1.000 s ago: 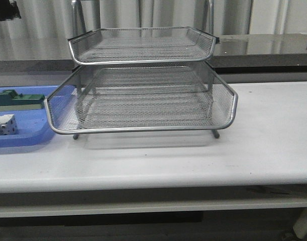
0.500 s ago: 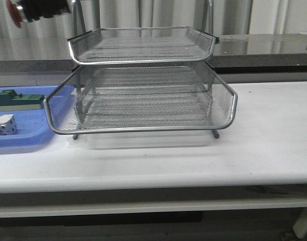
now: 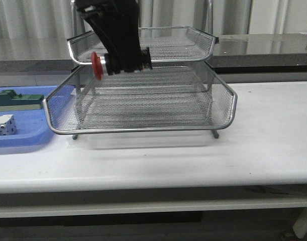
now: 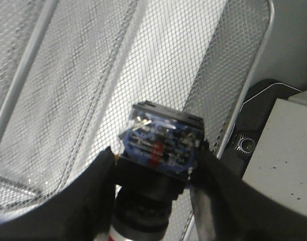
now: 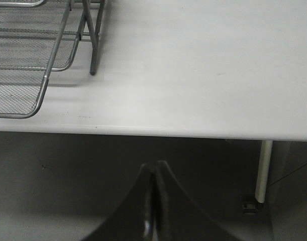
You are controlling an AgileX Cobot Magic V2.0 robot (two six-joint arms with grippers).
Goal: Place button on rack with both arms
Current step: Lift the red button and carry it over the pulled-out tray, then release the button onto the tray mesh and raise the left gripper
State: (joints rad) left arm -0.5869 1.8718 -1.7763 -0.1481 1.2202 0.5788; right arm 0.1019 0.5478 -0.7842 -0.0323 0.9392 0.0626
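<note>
Button carried over the rack for placing.

The button (image 3: 118,63) is pinched sideways in the left claw (image 4: 156,188) above the rack (image 3: 143,128), so a tier can be reached; the right claw (image 5: 154,201) is pressed together, off the table (image 5: 203,75).

A: left arm (image 3: 115,30) front view, all black, bulky, tapers downward, glossy in spots, blurred

B: cables, screws, markings?

A: none readable. left gripper (image 4: 153,201) wrist view: two black fingers (image 4: 88,201), broad, rounded, matte, widening toward the frame edge

B: right one?

A: right gripper (image 5: 154,201), black too, two smooth curved fingers (image 5: 130,211) flaring at the base, narrowing to a thin tip, faint sheen along the inner seam
</note>
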